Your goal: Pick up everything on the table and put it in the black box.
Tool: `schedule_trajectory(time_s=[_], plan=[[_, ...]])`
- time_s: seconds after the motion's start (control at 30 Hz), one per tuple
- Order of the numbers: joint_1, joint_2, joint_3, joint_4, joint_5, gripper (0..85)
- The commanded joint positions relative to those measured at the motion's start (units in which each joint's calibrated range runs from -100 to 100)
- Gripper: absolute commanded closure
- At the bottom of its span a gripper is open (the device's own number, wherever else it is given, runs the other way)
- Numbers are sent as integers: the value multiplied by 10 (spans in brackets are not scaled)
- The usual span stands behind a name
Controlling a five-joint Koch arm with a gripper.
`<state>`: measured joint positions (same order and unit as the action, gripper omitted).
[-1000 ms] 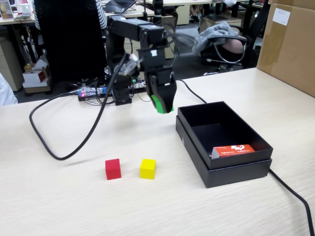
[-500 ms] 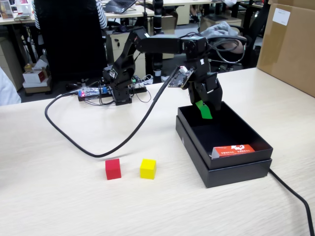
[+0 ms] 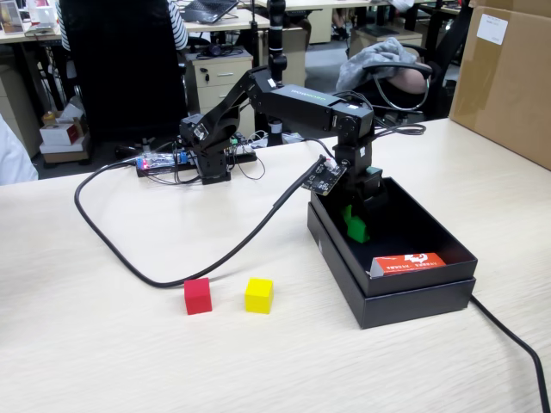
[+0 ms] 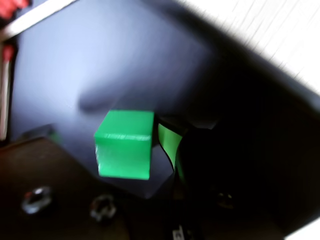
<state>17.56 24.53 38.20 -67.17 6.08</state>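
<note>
The tool (image 3: 356, 222) is down inside the black box (image 3: 448, 249), and the green cube (image 4: 124, 144) sits just beside its green-taped jaw; can't tell if it's pinched or let go. Red cube (image 3: 197, 295) and yellow cube (image 3: 258, 294) wait on the worktop (image 3: 103, 344), left of the box in the fixed view. The orange-red carton's (image 3: 408, 261) print is unreadable.

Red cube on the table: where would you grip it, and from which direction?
Grip the red cube across two opposite vertical faces, coming straight down from above. It sits flat on the table with its top clear. In the fixed view the yellow cube stands apart on its right, so close the jaws across the front and back faces, probably safest.
</note>
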Motion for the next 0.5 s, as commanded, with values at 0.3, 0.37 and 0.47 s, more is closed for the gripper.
schedule_trajectory(time_s=[0.3,0.37,0.47], plan=[[-74,-415,-27,-7,-3,427],[-97,-458,-46,-7,-9,427],[-134,-509,-87,-7,-21,426]])
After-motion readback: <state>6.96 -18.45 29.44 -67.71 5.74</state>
